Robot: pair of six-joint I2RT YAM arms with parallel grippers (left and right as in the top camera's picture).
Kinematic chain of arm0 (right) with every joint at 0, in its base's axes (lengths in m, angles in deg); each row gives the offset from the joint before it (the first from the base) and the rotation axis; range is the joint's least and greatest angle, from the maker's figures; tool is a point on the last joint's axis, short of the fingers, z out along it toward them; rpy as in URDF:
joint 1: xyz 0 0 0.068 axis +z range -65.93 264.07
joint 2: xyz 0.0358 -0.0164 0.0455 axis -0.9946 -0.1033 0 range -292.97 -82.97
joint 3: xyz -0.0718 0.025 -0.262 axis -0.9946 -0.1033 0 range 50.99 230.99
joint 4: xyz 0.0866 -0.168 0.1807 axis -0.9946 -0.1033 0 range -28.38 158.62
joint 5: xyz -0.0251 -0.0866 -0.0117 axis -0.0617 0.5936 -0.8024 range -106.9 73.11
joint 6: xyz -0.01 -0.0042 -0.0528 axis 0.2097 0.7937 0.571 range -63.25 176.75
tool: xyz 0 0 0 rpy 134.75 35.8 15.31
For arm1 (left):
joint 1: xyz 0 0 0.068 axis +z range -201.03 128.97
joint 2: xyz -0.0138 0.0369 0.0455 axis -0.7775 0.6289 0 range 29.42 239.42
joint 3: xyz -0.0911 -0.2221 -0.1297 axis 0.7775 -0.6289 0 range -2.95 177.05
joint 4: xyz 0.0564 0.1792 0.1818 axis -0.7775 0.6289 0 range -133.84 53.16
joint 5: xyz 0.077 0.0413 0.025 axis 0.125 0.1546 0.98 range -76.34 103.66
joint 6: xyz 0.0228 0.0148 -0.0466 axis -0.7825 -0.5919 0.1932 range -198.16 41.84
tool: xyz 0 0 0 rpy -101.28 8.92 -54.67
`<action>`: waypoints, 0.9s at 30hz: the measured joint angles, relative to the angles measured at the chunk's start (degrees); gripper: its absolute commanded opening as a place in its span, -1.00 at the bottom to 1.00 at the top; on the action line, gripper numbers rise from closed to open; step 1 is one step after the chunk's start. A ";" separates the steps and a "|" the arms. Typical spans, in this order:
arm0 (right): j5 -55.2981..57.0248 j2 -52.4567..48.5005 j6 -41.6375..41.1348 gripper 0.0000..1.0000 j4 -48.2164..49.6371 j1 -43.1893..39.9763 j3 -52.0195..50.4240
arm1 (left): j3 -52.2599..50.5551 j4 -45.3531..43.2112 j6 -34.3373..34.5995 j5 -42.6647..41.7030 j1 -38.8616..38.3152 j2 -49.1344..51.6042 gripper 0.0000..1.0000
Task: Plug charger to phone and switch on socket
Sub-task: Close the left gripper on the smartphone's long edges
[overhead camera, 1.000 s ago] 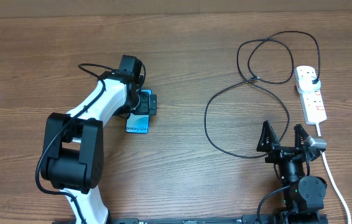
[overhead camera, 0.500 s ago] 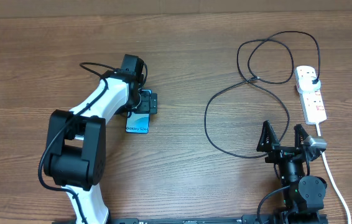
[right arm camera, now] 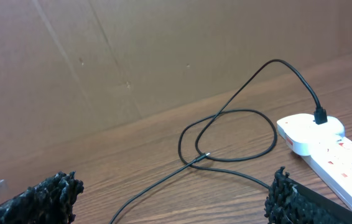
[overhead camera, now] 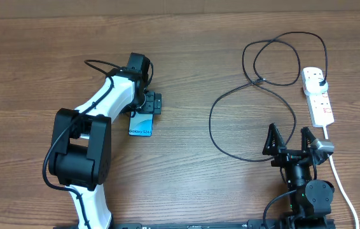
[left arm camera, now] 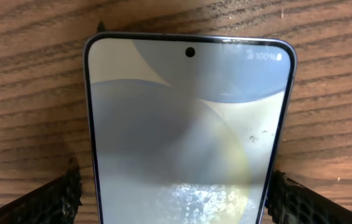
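**Phone straddled by left gripper; charger tip lying loose**

The slim smartphone with the light blue-teal screen (overhead camera: 141, 124) is laid flat on the brown wooden table (overhead camera: 186, 51), left of centre, with its "Galaxy" end towards the robot. It is straddled by the left gripper (overhead camera: 149, 104), one finger at each long edge. In the left wrist view a thin gap is seen at the left pad (left arm camera: 51, 199), so no clamp is shown; the jaws are read as open around the phone (left arm camera: 188, 137).

The right gripper (overhead camera: 289, 141) is held spread wide and empty, near the robot's edge of the table.

The long thin black charger cable (overhead camera: 210, 124) is looped between the two arms. Its black plug (right arm camera: 320, 115) is seated in the far end of the white elongated power strip (overhead camera: 318, 95). The small connector tip (right arm camera: 207, 155) is lying on the wood, well apart from the phone.

Switch position cannot be told.
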 measured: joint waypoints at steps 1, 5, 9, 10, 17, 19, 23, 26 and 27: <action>0.02 0.00 0.00 1.00 -0.02 -0.02 -0.02 | 0.15 0.50 -0.83 -0.26 0.00 0.07 0.99; 0.00 0.00 0.00 1.00 -0.02 0.00 -0.02 | 0.55 2.45 -3.02 -1.29 0.11 0.17 1.00; -0.02 0.00 0.00 1.00 -0.04 0.00 0.00 | 0.59 3.80 -3.98 -1.57 0.11 0.17 1.00; 0.02 0.00 0.00 1.00 -0.02 0.00 -0.02 | 0.59 3.82 -3.93 -1.57 0.11 0.17 0.97; 0.00 0.00 -0.02 1.00 -0.02 0.00 0.00 | 0.59 3.69 -2.29 -1.49 0.26 0.17 0.84; 0.02 0.00 -0.02 1.00 -0.04 0.00 0.00 | 0.59 3.52 -1.79 -1.40 0.33 0.17 0.77; 0.02 0.00 0.00 0.99 -0.02 0.00 0.00 | 0.55 3.32 -0.85 -1.29 0.59 0.17 0.65; 0.02 0.00 0.00 1.00 -0.07 0.00 -0.02 | 0.55 3.32 -0.59 -1.29 0.61 0.17 0.57; 0.02 0.00 0.00 1.00 -0.04 0.00 0.00 | 0.55 3.32 -0.59 -1.31 0.61 0.17 0.57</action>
